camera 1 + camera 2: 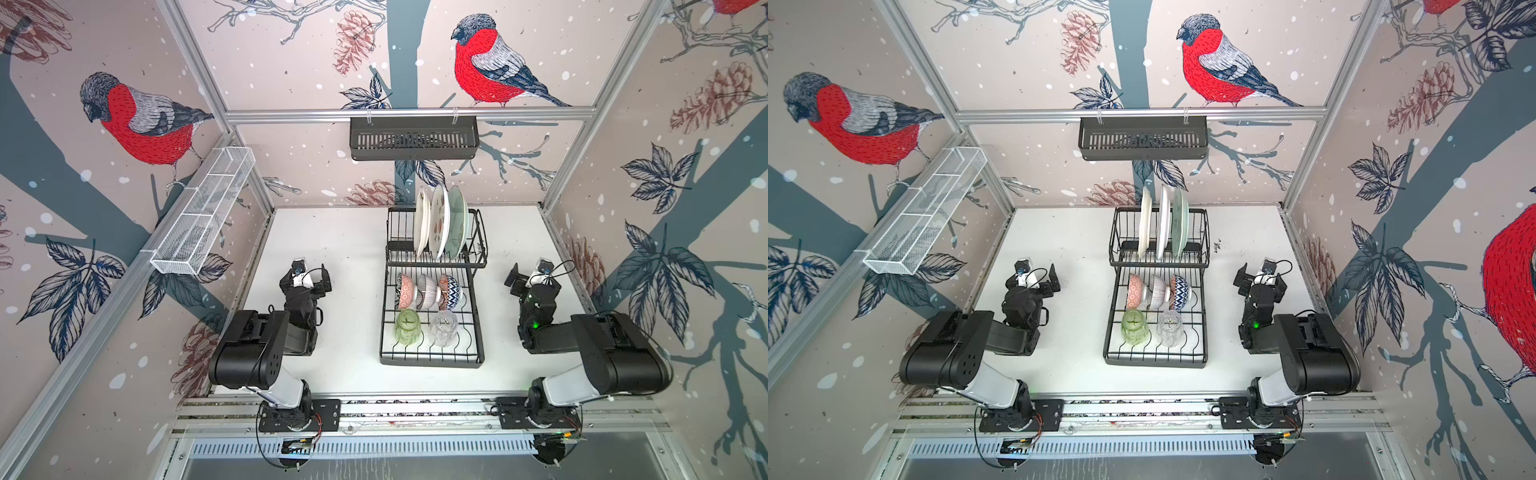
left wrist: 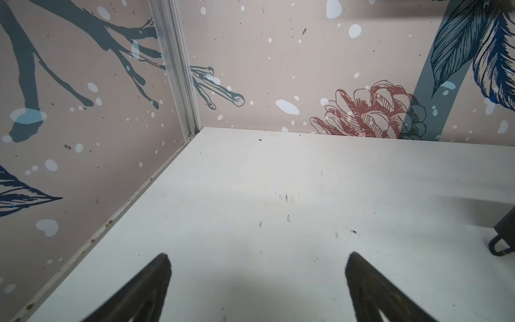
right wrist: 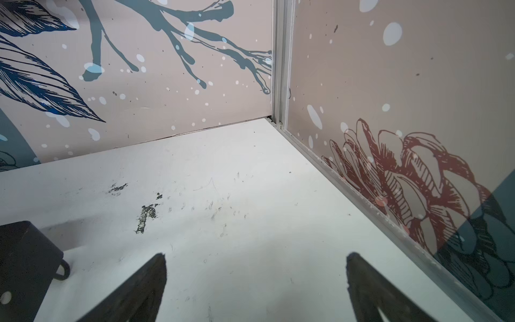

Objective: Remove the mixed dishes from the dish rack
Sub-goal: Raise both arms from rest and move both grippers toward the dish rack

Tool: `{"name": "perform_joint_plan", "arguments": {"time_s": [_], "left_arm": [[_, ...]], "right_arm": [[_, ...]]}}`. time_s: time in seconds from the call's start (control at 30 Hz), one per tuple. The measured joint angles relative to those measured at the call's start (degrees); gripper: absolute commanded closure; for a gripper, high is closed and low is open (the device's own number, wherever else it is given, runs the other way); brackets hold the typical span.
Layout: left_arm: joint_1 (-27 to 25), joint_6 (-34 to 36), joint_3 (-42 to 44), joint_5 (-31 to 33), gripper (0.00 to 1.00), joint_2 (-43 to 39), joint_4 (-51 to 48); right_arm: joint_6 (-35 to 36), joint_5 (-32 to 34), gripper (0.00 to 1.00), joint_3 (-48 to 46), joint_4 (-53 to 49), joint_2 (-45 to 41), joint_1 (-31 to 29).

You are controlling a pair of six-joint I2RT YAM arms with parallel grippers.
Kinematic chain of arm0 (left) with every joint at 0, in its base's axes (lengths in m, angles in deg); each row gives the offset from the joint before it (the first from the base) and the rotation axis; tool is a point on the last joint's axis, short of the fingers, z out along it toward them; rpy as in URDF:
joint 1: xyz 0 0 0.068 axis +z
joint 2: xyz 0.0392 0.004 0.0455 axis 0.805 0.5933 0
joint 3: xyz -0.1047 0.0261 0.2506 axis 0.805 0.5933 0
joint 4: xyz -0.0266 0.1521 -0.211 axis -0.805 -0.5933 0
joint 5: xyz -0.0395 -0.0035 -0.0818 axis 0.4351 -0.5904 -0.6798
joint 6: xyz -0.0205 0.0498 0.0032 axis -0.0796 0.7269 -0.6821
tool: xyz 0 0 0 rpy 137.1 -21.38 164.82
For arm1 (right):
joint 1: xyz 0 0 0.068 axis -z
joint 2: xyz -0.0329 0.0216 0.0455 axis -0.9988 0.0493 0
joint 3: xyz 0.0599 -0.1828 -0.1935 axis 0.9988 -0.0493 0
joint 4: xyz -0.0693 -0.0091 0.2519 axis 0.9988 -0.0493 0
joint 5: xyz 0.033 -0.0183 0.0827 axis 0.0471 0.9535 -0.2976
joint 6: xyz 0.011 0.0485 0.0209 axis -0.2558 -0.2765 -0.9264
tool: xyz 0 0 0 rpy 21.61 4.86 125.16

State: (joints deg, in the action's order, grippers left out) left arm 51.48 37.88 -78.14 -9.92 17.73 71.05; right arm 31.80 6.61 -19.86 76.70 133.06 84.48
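Between the two sets of jaws, the dish rack stands on the table with its full load.

Left gripper: jaws spread wide, nothing between them but bare table. The rack stands apart on its inner side.

Right gripper: jaws likewise spread wide and empty. The rack again stands apart on the inner side, with one corner just in its wrist view.

Raised section, beyond both sets of fingertips: three plates on edge, the white plate, the watermelon plate and the green plate.

Lower tray, level with the jaws and back towards the arm bases: three bowls leaning in a row, then the green tumbler and the clear tumbler, apparently mouth down.

Finding: no dish is seen outside the rack. Unloading appears not yet begun, and all eight pieces remain.
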Motion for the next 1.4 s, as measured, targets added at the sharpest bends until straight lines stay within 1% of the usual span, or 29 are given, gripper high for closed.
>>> {"name": "perform_joint_plan", "arguments": {"time_s": [0.67,0.8,0.9,0.97,1.03,1.17,1.3,1.4], "left_arm": [[-0.04,0.00,0.00,0.00,0.02,0.00,0.00],[-0.04,-0.07,0.31,0.37,0.03,-0.26,0.02],[-0.04,-1.11,1.29,3.65,0.03,-1.86,0.04],[-0.13,-1.09,1.27,4.63,0.03,-2.19,0.02],[-1.07,-1.05,0.63,6.10,0.03,-4.17,-2.56],[-2.38,-2.19,-2.08,10.75,0.03,-10.99,-8.98],[-3.41,-5.57,-4.11,15.63,0.03,-15.32,-17.81],[-5.73,-7.93,-6.14,17.73,0.03,-18.14,-24.57]], "right_arm": [[0.00,0.00,0.00,0.11,0.00,0.00,0.00],[0.79,0.31,0.01,1.40,-2.93,-2.49,-2.08],[2.58,1.88,0.01,1.16,-3.56,-5.51,-4.46],[3.52,3.72,0.01,0.96,-4.57,-7.19,-5.95],[4.68,5.64,0.01,0.94,-5.27,-9.07,-7.48],[5.77,9.18,0.01,1.81,-8.79,-13.44,-9.35],[1.95,11.06,0.00,4.61,-16.85,-19.96,-9.68],[-1.92,11.26,0.01,6.95,-24.79,-24.13,-10.54]]}}
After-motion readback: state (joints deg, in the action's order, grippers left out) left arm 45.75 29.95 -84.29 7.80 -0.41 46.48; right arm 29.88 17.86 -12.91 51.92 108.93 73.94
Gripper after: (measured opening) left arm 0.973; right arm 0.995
